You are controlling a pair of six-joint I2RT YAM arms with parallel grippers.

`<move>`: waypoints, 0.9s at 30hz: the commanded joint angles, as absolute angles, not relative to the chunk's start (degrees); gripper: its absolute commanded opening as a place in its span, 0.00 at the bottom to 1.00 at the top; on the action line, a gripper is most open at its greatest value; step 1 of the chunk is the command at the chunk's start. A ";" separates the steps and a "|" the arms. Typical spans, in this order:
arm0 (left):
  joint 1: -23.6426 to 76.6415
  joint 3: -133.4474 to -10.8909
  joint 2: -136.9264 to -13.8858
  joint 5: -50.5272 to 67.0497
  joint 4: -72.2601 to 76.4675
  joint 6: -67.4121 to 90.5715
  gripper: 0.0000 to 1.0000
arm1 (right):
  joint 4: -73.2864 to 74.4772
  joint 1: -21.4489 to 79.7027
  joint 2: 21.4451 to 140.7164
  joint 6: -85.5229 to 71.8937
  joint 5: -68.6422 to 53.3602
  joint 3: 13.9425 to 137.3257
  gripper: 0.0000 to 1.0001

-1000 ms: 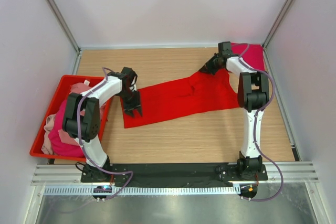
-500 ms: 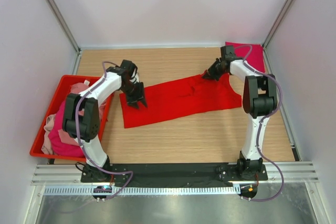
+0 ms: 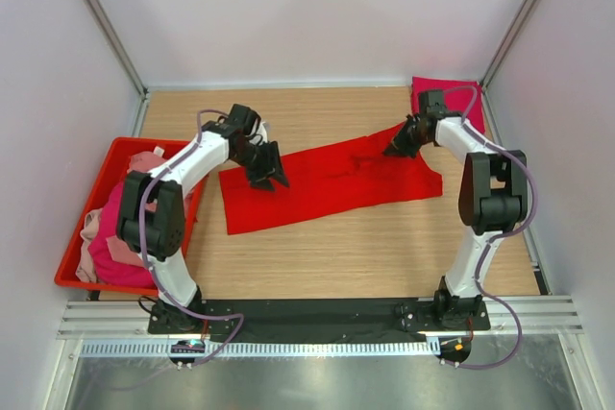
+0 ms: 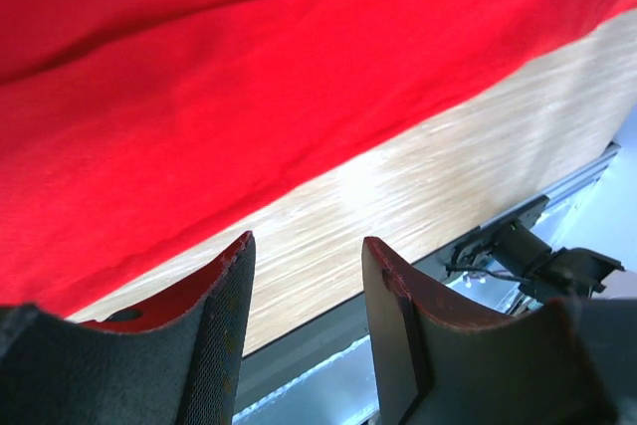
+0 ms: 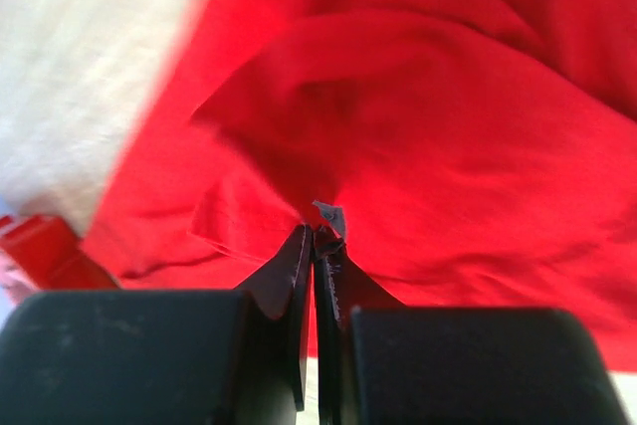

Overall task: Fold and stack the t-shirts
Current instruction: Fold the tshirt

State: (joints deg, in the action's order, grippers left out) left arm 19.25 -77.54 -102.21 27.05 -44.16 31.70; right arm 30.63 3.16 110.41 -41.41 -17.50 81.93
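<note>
A bright red t-shirt [image 3: 327, 180] lies spread across the middle of the table. My right gripper [image 3: 399, 146] is at its back right part. In the right wrist view that gripper [image 5: 314, 231] is shut on a pinch of the red cloth [image 5: 448, 146], beside a small grey label [image 5: 329, 216]. My left gripper [image 3: 267, 168] hovers over the shirt's left part. Seen from the left wrist, it [image 4: 307, 246] is open with nothing between its fingers [image 4: 231, 325], and the red shirt [image 4: 249, 77] fills the space beyond them. A magenta t-shirt [image 3: 455, 95] lies folded in the back right corner.
A red plastic bin [image 3: 82, 280] stands at the left edge, holding pale pink [image 3: 94, 228] and magenta [image 3: 120, 242] shirts. Bare wooden table [image 3: 365, 247] runs in front of the red shirt. White walls close the back and both sides.
My left gripper has moved back and to the right over the shirt's left end. My right gripper has shifted right and nearer with the pinched cloth, and the shirt lies flatter.
</note>
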 commanded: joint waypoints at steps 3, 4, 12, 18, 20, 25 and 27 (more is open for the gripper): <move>20.74 -79.28 -101.86 30.41 -42.19 33.31 0.49 | 33.22 1.23 105.21 -36.39 -17.31 74.37 0.10; 20.92 -79.36 -101.95 30.41 -42.19 33.57 0.49 | 33.05 0.97 104.60 -36.04 -17.58 73.57 0.10; 24.34 -82.26 -103.97 31.20 -42.36 33.66 0.49 | 32.61 -1.84 100.99 -33.93 -18.02 69.26 0.12; 26.28 -85.95 -105.73 32.69 -43.07 32.00 0.50 | 33.13 -4.39 99.49 -32.88 -17.05 67.68 0.13; 26.80 -87.18 -106.52 33.31 -43.15 31.29 0.50 | 32.79 -4.57 99.32 -32.61 -17.57 67.33 0.14; 28.30 -89.47 -109.16 34.63 -42.80 30.06 0.50 | 35.06 -4.57 100.64 -31.03 -16.53 68.46 0.25; 29.18 -90.26 -109.86 34.81 -42.72 29.97 0.50 | 35.86 -4.66 99.67 -30.50 -15.74 69.08 0.29</move>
